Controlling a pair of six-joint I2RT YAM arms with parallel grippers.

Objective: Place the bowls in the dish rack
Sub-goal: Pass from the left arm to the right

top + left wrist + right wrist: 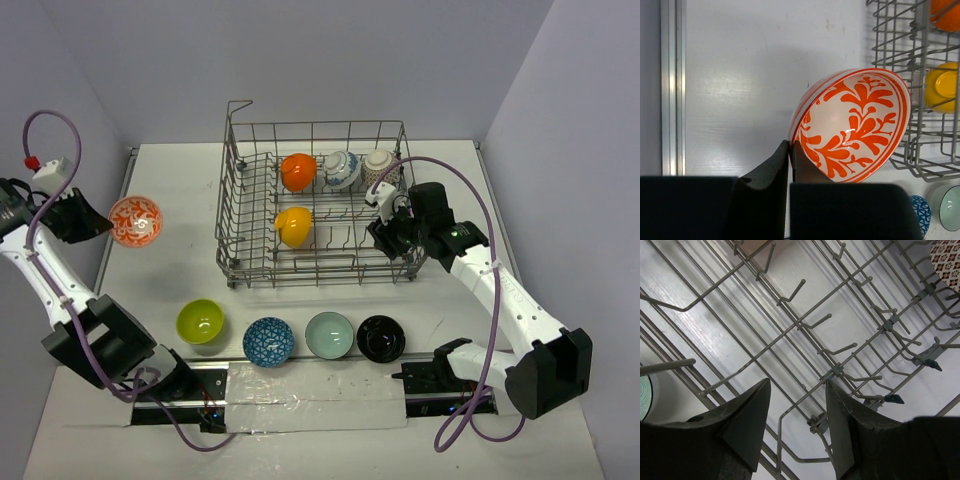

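A glossy, round red-and-white patterned bowl is seen at the left of the overhead view, held with its open side up and well apart from the rack. Its smooth white inside is painted with orange-red leaf scrolls and is ringed by thin bands at the rim. That thin rim is clamped between the black, wedge-shaped left fingers, which are pressed together on it at the lower centre of the left wrist view.

A large rectangular grey wire dish rack is set on the matte white bench in the upper centre of the overhead view. It is built of thin metal rods, with rows of upright tines and a raised loop at its upper-left corner. Four bowls are stood on edge among the tines. A plain orange bowl, a blue-and-white patterned bowl and a white bowl with a red-brown pattern are lined along the back row. A plain yellow bowl is placed lower left of them.

Below the rack, four bowls are set upright in a row on the bench: a lime green bowl, a blue lattice-patterned bowl, a pale teal bowl and a glossy black bowl.

The black right fingers are held apart at the rack's right side, above its wires, with nothing gripped between them.
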